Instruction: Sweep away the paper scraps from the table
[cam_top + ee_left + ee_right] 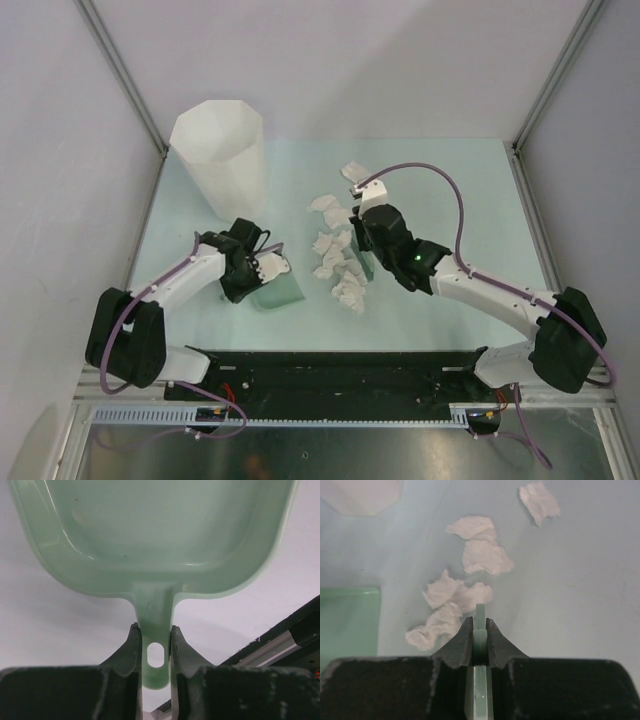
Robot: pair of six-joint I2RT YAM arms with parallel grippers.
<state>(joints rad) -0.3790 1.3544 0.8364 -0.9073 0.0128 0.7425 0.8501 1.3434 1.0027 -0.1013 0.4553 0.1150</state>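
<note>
Several crumpled white paper scraps (335,250) lie bunched at the middle of the mint-green table (470,210); in the right wrist view the paper scraps (480,557) spread ahead and to the left of the fingers. One scrap (352,172) lies apart, farther back. My right gripper (362,240) is beside the pile, shut on a thin green sweeping tool (479,612). To the left of the scraps, my left gripper (262,268) is shut on the handle of a green dustpan (150,525), its fingers (131,647) against the handle's sides. The dustpan (278,290) rests on the table.
A tall white faceted bin (220,155) stands at the back left, close behind the left arm. Grey walls and metal rails edge the table. The black front rail (340,370) runs along the near edge between the arm bases.
</note>
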